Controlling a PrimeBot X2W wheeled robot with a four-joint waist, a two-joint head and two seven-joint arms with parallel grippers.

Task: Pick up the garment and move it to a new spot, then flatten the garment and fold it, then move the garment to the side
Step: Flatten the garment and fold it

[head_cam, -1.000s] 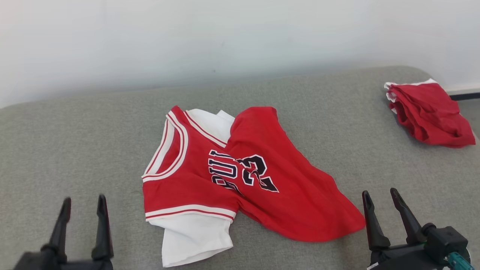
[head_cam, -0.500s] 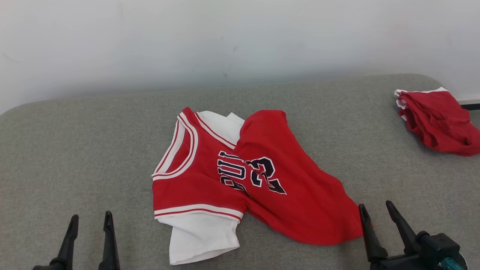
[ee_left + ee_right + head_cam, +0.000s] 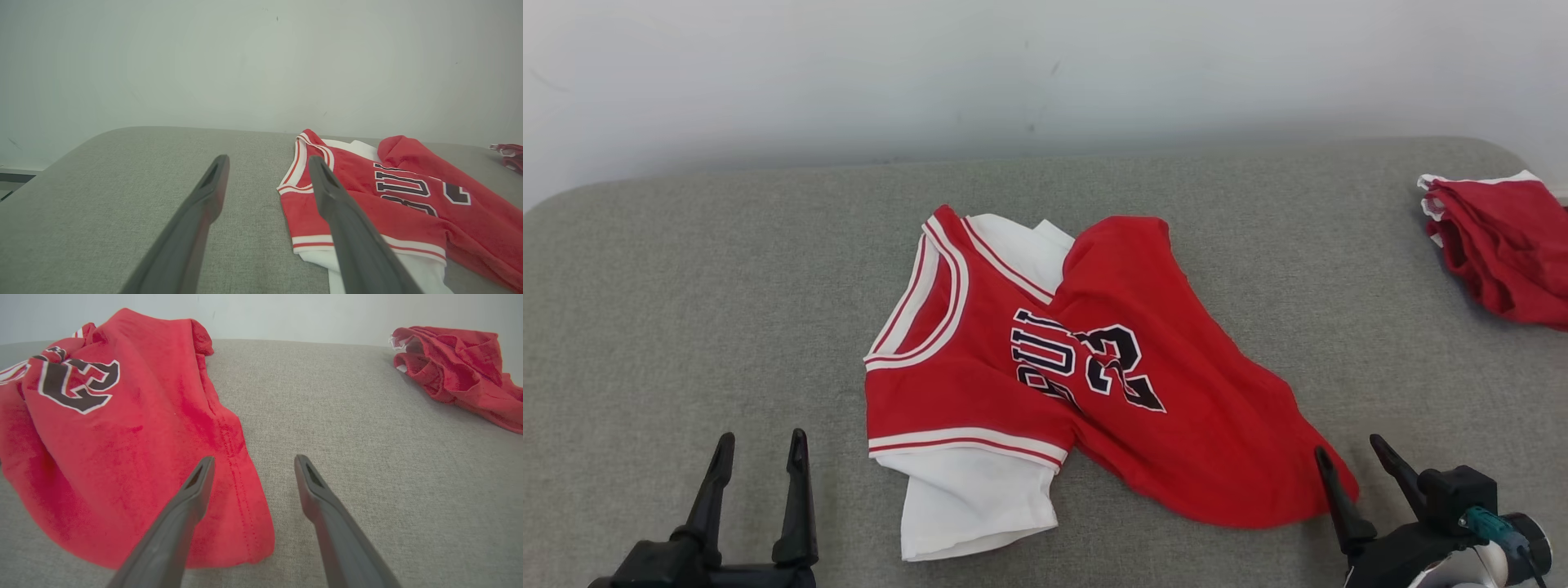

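Red jersey (image 3: 1094, 376), white-trimmed, dark lettering: lies crumpled near the middle of the grey-clothed bench (image 3: 686, 286), one half folded over the other, a white sleeve (image 3: 972, 506) sticking out at the near side. Item, left gripper (image 3: 761, 437): fingers wide and empty, over bare cloth beside the jersey's collar side, apart from it. Item, right gripper (image 3: 1347, 447): fingers wide and empty, one finger over the jersey's near hem (image 3: 241, 477), the other over bare bench. Item, a second red garment (image 3: 1503, 245): bunched at the far right edge, well apart. Risks, as judged: a pinch at the hem may catch only the top layer, so the jersey would lift twisted with its fold kept in. Fingers driven too low could snag the bench cover and drag it. A one-handed lift would let the sleeve side trail and bunch. A carry to the right could land the jersey on the second red garment and tangle the two. Soft knit may slip from a shallow grip.
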